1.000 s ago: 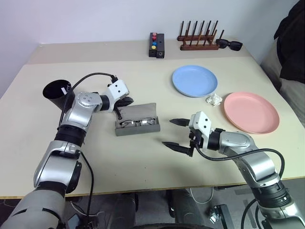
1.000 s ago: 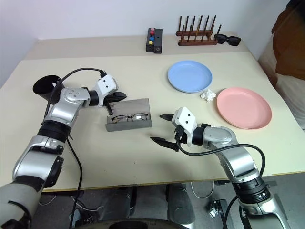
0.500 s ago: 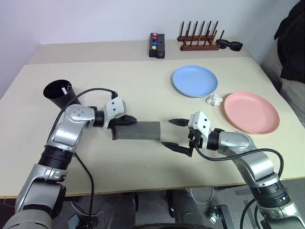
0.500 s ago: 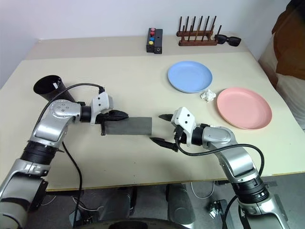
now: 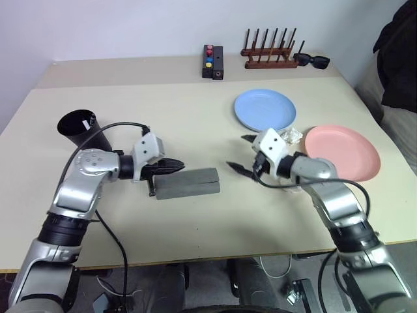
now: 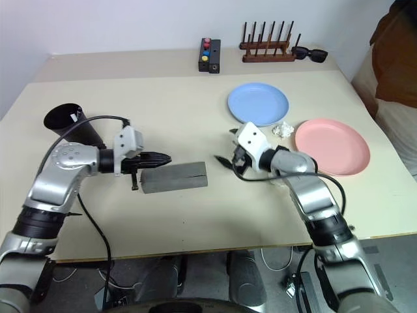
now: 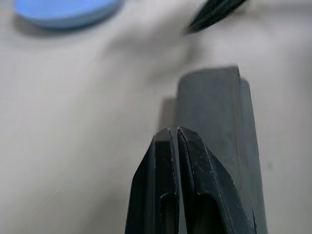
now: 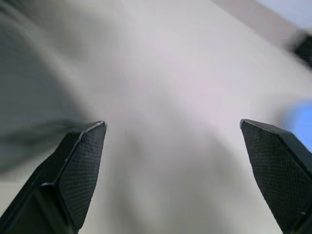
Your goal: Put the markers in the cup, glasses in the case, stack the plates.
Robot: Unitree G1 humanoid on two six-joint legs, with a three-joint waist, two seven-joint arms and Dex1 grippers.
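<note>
The grey case point(image 5: 187, 184) lies with its lid down in the middle of the table, so the glasses are hidden. My left gripper point(image 5: 178, 167) is shut and holds nothing; its tips hover just over the case's far left edge. In the left wrist view the shut fingers point(image 7: 168, 146) sit beside the case point(image 7: 214, 112). My right gripper point(image 5: 239, 153) stands wide open to the right of the case, apart from it. The black cup point(image 5: 77, 128) stands at the left with a white bit inside its rim. Blue plate point(image 5: 265, 109) and pink plate point(image 5: 342, 152) lie side by side, unstacked.
A crumpled white scrap point(image 5: 291, 135) lies between the two plates, close to my right wrist. At the table's far edge stand a black box with coloured buttons point(image 5: 214, 62), a wooden peg rack point(image 5: 270, 55) and black sunglasses point(image 5: 311, 60).
The case, open with the glasses inside a second ago, now has its lid closed. My left gripper has drawn back towards me. My right gripper has moved forward towards the blue plate.
</note>
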